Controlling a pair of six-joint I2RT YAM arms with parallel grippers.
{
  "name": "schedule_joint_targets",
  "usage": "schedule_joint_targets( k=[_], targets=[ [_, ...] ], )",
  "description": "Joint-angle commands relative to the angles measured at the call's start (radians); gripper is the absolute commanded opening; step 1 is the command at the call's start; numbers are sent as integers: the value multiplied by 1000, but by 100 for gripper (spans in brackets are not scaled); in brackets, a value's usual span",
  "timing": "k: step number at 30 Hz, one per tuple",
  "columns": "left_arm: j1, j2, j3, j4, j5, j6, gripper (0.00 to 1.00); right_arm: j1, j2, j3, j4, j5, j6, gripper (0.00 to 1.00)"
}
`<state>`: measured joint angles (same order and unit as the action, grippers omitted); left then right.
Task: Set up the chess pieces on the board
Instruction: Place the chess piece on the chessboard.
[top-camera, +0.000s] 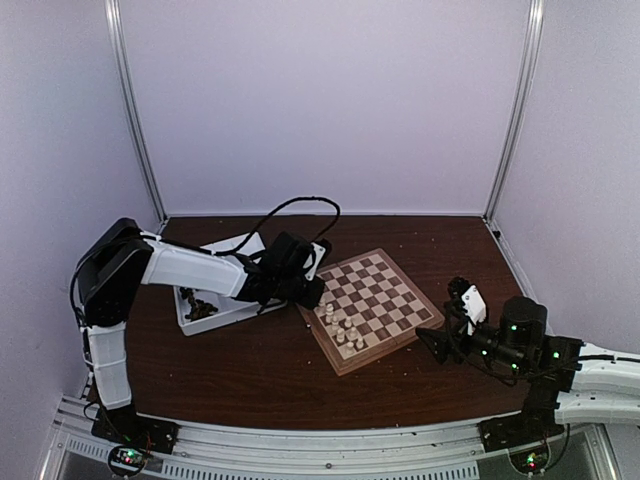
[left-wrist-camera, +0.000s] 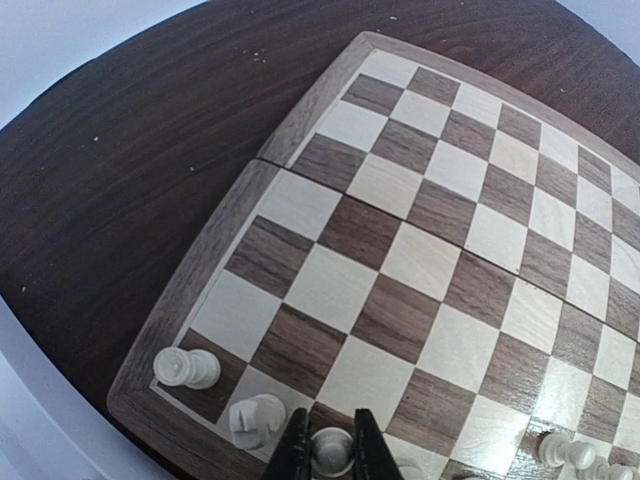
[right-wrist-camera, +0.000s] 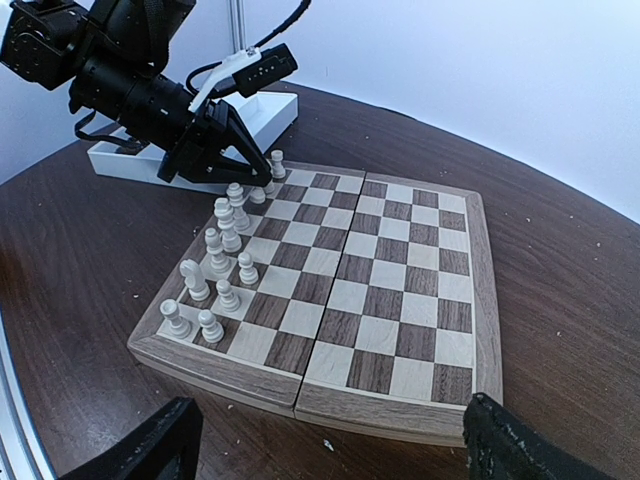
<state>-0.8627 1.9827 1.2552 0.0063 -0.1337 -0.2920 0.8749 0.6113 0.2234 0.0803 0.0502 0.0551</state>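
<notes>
1. Trouble spots, top view first: left gripper (top-camera: 312, 292) hangs over a corner of the thick checkered wooden board (top-camera: 385, 285), with the white plastic tray (top-camera: 228, 312) right behind it. The right gripper (top-camera: 447, 316) sits off the opposite side.
2. Left wrist view: the fingers are pinching a small cream-white turned chess piece (left-wrist-camera: 331, 447) straight below the tool, on the edge row. Can't tell if it's seated. Two cream neighbours (left-wrist-camera: 255, 420) stand just left of the fingers, so opening wide or lifting crooked would probably knock them.
3. Right wrist view: right gripper is spread wide and empty, board just ahead. Swinging in low could nudge the board and topple the lot.
</notes>
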Motion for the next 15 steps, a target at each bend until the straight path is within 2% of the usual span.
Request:
schedule_joint_targets(
  k=[1,13,15],
  targets=[
    [11,17,27,48,4,11,0,-2,-3,-10,22,10,0,92],
    [13,22,27,38,20,3,0,-2,-1,-10,24,12,0,92],
    [13,21,30,33,20,3,3,-2,1,-10,24,13,-1,92]
  ],
)
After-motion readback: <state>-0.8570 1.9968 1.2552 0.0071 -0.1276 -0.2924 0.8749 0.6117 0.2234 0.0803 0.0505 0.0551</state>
